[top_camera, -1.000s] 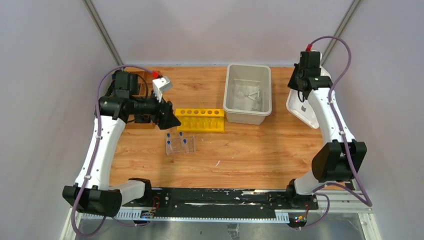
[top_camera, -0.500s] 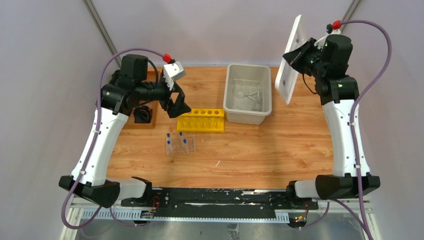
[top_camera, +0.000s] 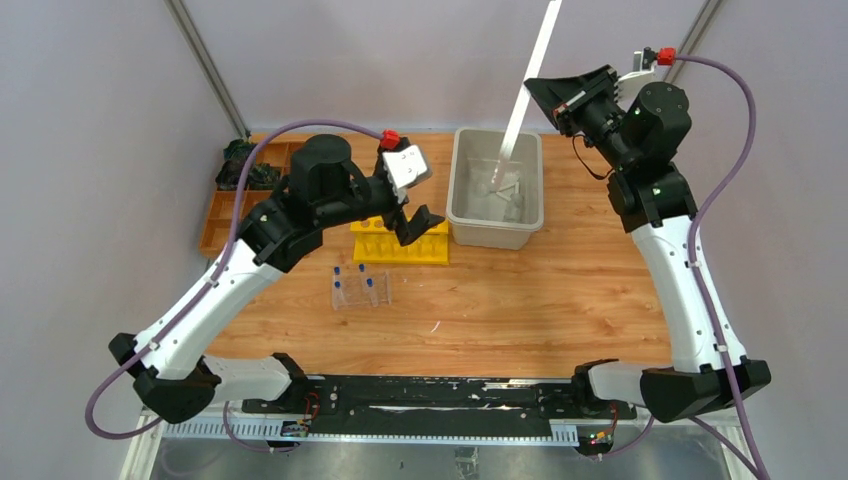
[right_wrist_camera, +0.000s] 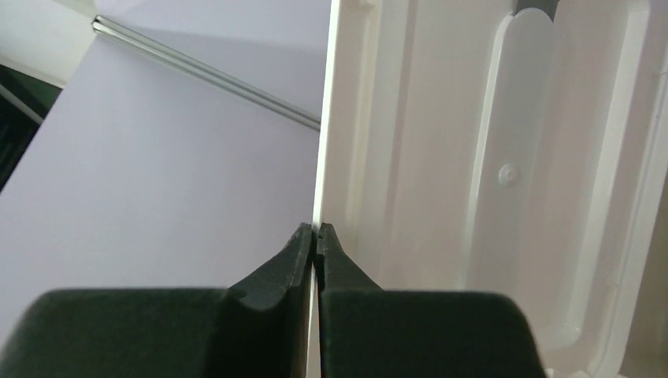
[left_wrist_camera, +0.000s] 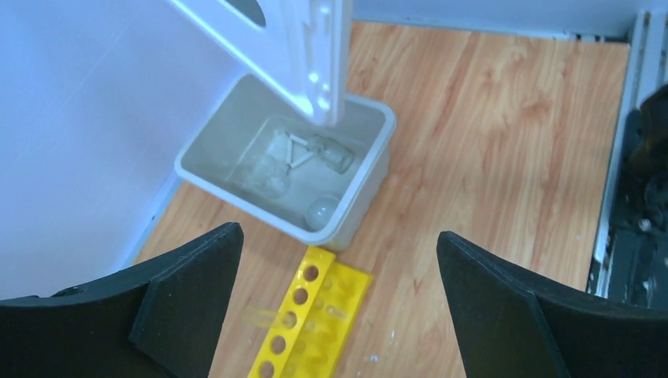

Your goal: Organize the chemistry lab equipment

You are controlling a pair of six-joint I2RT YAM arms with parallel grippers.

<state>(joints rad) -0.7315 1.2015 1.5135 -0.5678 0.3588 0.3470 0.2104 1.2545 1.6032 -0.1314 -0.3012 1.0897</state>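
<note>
My right gripper (top_camera: 548, 96) is shut on the edge of a white flat lid (top_camera: 530, 75), which it holds high and nearly upright over the grey bin (top_camera: 460, 215). The right wrist view shows my right gripper (right_wrist_camera: 316, 230) pinching the lid's thin rim (right_wrist_camera: 488, 157). The bin (left_wrist_camera: 370, 189) holds clear glass beakers (left_wrist_camera: 331, 153), a clear round vessel (left_wrist_camera: 321, 211) and a white triangle (left_wrist_camera: 298, 150). My left gripper (top_camera: 420, 222) is open and empty above the yellow rack's right end. A clear plastic rack (top_camera: 360, 288) with blue-capped tubes stands on the table in front of the yellow rack.
A yellow tube rack (top_camera: 400, 240) lies left of the bin and shows in the left wrist view (left_wrist_camera: 311, 323). A brown wooden compartment tray (top_camera: 215, 215) sits at the far left. The lid's lower end (left_wrist_camera: 307, 47) hangs over the bin.
My right arm lifted the white lid from the table's right side and swung it up over the bin. My left arm moved right from the yellow rack's left end to its right end.
</note>
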